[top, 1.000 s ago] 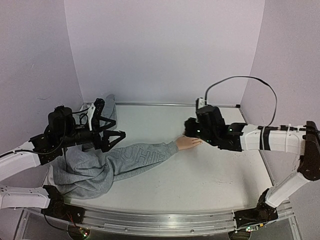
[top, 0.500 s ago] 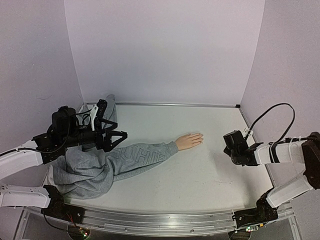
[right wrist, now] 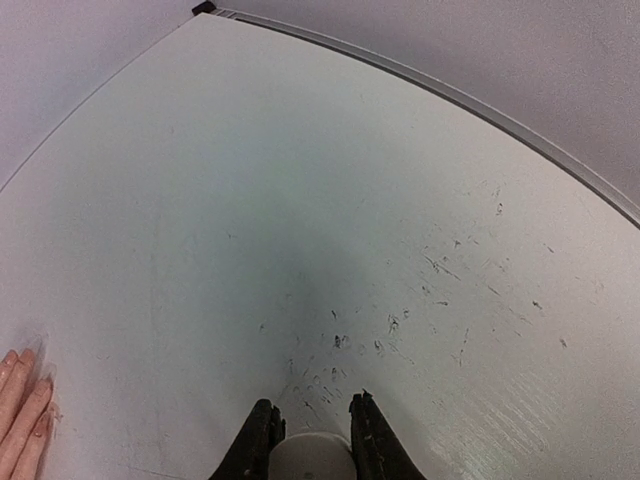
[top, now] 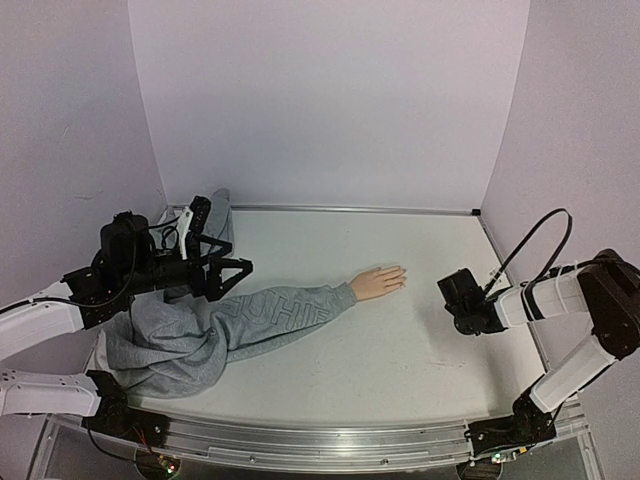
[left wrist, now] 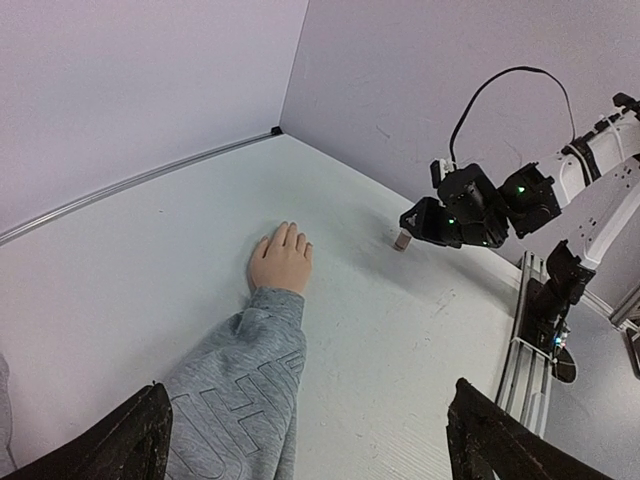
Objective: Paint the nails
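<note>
At right wrist, right gripper [right wrist: 312, 410] pinching pale bottle [right wrist: 312, 458] — hidden from overhead.

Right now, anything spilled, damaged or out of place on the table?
No spill or damage stands out. The table shows dark scuffs and specks just ahead of the right gripper, which is shut on a small pale bottle. A faint pinkish tinge beside the fingertips of the mannequin hand may be a smear; too faint to tell.

The white-shelled left arm [top: 35, 328] and right arm [top: 540, 297] have tubular links between black joint housings. A thin black cable [left wrist: 519, 69] arcs at twelve o'clock of the black right gripper [left wrist: 404, 230], beside green lights [left wrist: 519, 186].
</note>
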